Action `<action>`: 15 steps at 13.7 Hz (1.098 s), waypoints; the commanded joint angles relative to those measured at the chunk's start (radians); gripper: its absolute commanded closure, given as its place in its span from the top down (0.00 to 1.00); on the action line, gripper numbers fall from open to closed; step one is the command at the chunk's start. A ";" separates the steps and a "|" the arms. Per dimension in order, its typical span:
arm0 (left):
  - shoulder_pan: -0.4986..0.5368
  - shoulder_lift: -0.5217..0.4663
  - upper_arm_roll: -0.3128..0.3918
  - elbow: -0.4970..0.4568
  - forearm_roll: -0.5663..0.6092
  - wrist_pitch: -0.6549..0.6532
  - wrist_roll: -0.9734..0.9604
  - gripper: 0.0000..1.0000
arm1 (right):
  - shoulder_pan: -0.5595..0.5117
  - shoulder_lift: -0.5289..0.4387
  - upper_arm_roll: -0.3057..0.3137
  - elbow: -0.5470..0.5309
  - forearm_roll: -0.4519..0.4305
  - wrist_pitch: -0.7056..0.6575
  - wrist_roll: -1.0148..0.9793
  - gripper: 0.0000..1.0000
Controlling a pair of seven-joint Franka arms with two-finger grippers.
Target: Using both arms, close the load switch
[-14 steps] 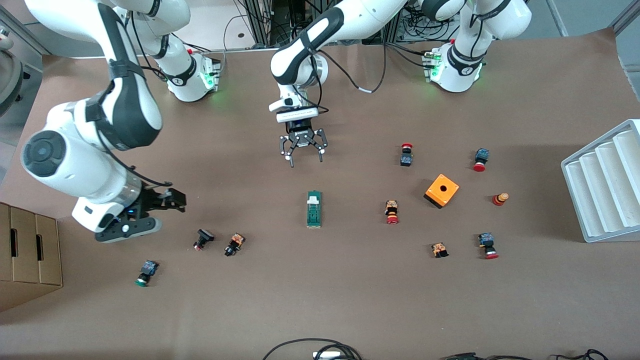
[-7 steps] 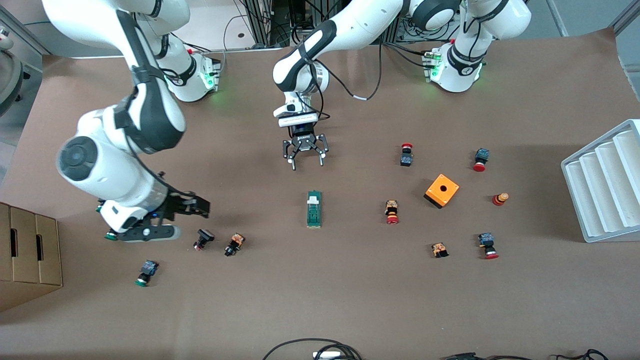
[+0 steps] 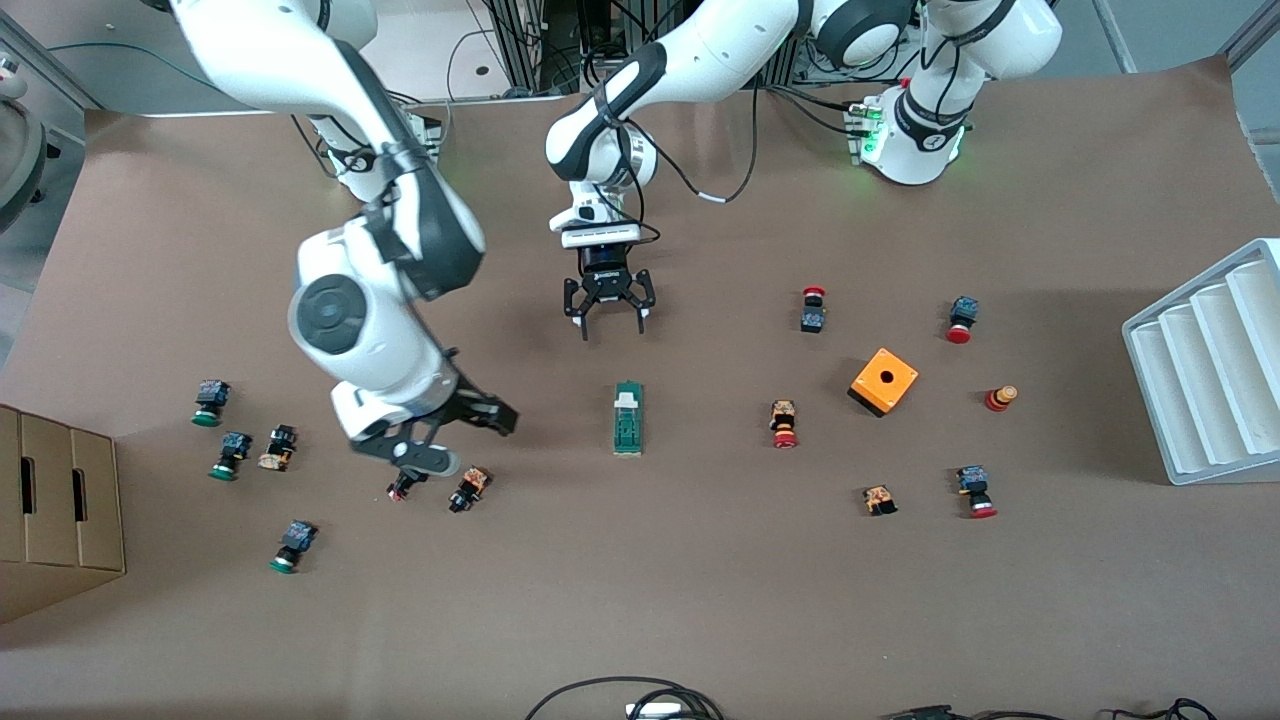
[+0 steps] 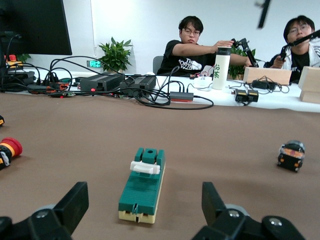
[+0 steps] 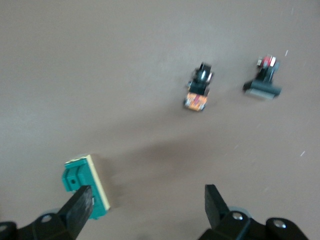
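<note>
The load switch (image 3: 627, 418) is a narrow green block on a cream base with a white handle at its end toward the robots' bases, lying flat mid-table. My left gripper (image 3: 608, 310) is open over the table just off that handle end. In the left wrist view the switch (image 4: 142, 185) lies lengthwise between the spread fingers of the left gripper (image 4: 144, 196). My right gripper (image 3: 462, 437) is open over two push buttons, beside the switch toward the right arm's end. In the right wrist view the switch (image 5: 82, 185) shows by one finger of the right gripper (image 5: 148, 197).
An orange box with a hole (image 3: 884, 381) and several red-capped buttons (image 3: 783, 423) lie toward the left arm's end, near a white ribbed tray (image 3: 1210, 360). Green-capped buttons (image 3: 232, 453) and a cardboard box (image 3: 55, 510) are at the right arm's end. Two buttons (image 3: 468, 488) lie under the right gripper.
My right arm has swung from its end of the table toward the switch, uncovering several buttons. My left gripper has barely moved and its fingers have stayed open.
</note>
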 commanded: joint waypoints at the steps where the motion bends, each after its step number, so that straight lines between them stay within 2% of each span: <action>1: -0.013 0.042 0.008 0.047 0.016 -0.020 -0.038 1.00 | 0.074 0.062 -0.019 0.065 0.052 0.004 0.228 1.00; 3: -0.013 0.080 0.008 0.059 0.019 -0.046 -0.062 1.00 | 0.091 0.085 -0.015 0.077 0.118 0.020 0.418 1.00; 9: -0.013 0.134 0.008 0.059 0.056 -0.062 -0.116 1.00 | 0.161 0.125 -0.021 0.085 0.227 0.106 0.748 1.00; 11: -0.013 0.154 0.008 0.063 0.054 -0.062 -0.116 1.00 | 0.184 0.160 -0.021 0.085 0.238 0.186 0.881 1.00; 15: -0.008 0.169 0.008 0.073 0.057 -0.060 -0.113 1.00 | 0.227 0.216 -0.019 0.085 0.239 0.264 0.931 1.00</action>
